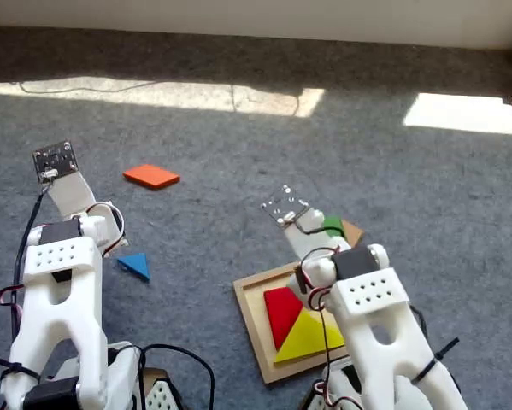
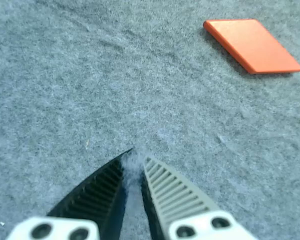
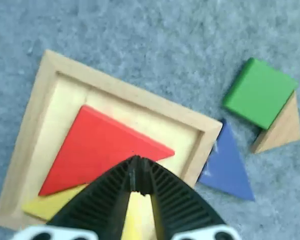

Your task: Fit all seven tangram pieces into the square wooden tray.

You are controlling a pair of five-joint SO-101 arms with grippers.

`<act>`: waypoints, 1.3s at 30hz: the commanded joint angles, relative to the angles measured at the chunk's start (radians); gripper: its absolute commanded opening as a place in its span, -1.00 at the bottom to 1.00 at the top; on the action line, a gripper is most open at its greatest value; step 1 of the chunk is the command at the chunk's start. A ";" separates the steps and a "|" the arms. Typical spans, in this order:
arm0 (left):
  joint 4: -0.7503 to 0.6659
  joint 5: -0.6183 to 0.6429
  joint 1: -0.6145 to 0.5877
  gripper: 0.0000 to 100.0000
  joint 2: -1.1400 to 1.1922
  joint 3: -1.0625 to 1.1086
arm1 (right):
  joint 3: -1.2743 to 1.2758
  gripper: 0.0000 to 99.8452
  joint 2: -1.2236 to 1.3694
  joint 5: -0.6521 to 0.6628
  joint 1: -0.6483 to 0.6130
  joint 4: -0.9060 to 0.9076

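While beneath right claw point(image 3: 139, 167), red triangle point(image 3: 97, 150).

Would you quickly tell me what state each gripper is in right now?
Left gripper: closed, holding nothing.
Right gripper: closed, holding nothing, over the wooden tray.

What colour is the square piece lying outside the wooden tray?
The square piece is green, clearest in the right wrist view.

Bare carpet point(image 2: 89, 75) around left gripper point(image 2: 137, 155); orange parallelogram point(image 2: 252, 45) well ahead, off to one side. Under right gripper point(image 3: 139, 162), red triangle point(image 3: 94, 150); just beyond, unfilled strip of wooden tray point(image 3: 124, 90), then its rim.
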 commanded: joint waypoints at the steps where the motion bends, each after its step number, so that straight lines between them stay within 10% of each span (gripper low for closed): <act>1: -0.012 -0.006 -0.008 -0.98 -0.027 -0.004 | -0.010 -0.97 0.093 -0.063 0.015 -0.137; 39: -0.012 -0.006 -0.008 -0.98 -0.027 -0.004 | -0.673 -0.98 0.858 -0.592 -0.022 -0.366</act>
